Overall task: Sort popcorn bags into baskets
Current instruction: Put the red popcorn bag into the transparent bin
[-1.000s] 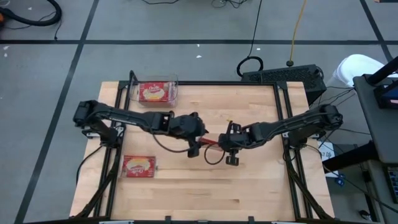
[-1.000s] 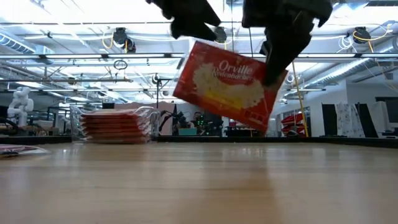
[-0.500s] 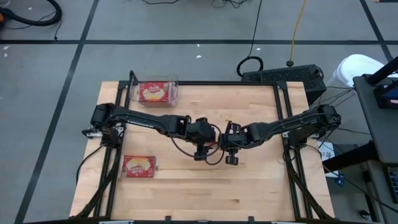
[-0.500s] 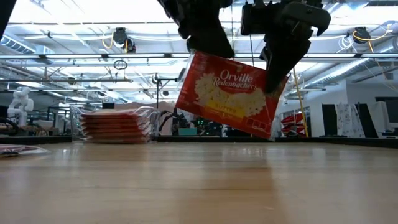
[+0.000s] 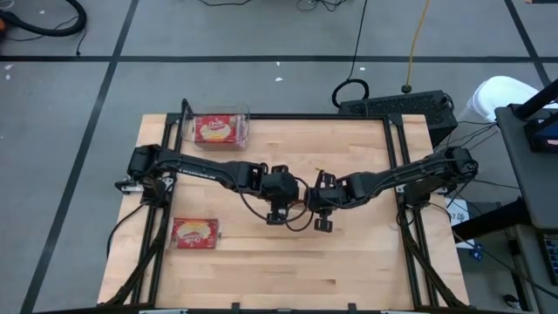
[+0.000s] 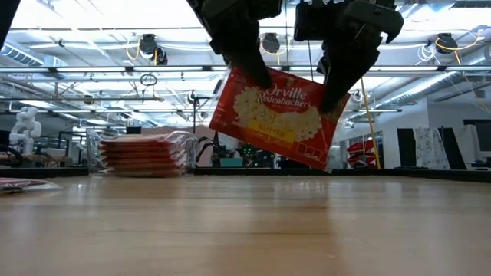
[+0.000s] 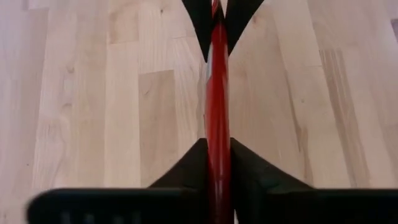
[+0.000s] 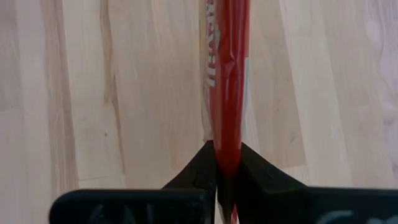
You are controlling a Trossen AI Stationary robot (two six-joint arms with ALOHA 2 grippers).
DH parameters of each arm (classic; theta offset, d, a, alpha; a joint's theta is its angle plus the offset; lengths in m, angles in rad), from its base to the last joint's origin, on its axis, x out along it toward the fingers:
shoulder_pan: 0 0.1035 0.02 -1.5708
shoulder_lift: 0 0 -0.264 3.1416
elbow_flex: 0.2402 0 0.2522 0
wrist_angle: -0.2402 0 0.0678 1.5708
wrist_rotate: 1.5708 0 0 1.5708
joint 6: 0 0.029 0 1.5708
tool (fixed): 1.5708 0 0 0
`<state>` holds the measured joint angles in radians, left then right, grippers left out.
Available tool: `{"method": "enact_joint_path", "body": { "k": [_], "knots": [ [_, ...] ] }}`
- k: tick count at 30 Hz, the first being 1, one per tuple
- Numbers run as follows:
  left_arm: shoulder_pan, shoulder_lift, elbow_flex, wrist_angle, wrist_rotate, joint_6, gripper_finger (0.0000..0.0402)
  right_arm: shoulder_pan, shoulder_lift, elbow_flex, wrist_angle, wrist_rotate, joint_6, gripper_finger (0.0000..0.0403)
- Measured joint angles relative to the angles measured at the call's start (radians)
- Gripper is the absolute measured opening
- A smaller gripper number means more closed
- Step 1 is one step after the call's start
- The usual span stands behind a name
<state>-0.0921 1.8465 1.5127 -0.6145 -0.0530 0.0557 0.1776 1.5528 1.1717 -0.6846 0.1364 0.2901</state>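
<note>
Over the table (image 5: 349,262), mid-centre, I'm handing off: one bag (image 6: 270,116) hangs edge-up between my left gripper (image 5: 277,212) and right gripper (image 5: 317,212), both pinched shut on it. Next, I judge, right lets go; left carries it to the far-left bin (image 5: 245,129).

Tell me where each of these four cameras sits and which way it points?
High: overhead, straight down; both arms, table, bin.
Low: table height, level across; both end effectors holding the popcorn bag aloft.
Left wrist: past left end effector at the bag edge-on.
Right wrist: same, right end effector.
Shared: all show that bag.
</note>
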Motion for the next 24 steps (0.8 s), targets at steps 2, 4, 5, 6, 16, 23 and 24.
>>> {"method": "enact_joint_path", "body": {
  "k": [2,4,5,6,16,23,24],
  "knots": [
    [0.0,0.0,0.0,-0.008,-0.001,0.006,0.0031,0.0,0.0,0.0,0.001,0.0,0.0,0.0016],
    [0.001,0.0,0.0,-0.012,-0.001,0.008,0.0031,0.0,0.0,0.0,0.001,0.0,0.0,0.0017],
    [0.001,-0.006,0.0,-0.017,-0.001,0.011,0.0031,0.001,0.0,0.0,0.002,0.0,-0.004,0.0019],
    [-0.001,-0.014,0.0,-0.026,-0.001,0.012,0.0031,0.005,0.0,0.0,0.005,0.001,-0.012,0.0023],
    [-0.033,-0.117,-0.002,-0.172,-0.031,-0.006,0.0033,0.05,-0.007,0.0,0.006,0.25,-0.018,0.0137],
    [-0.039,-0.223,-0.002,-0.33,-0.082,-0.032,0.0033,0.092,-0.007,0.0,-0.009,0.386,-0.014,0.0184],
    [-0.038,-0.239,-0.002,-0.355,-0.098,-0.033,0.0033,0.098,-0.007,0.0,-0.009,0.394,-0.009,0.0186]
  ]
}}
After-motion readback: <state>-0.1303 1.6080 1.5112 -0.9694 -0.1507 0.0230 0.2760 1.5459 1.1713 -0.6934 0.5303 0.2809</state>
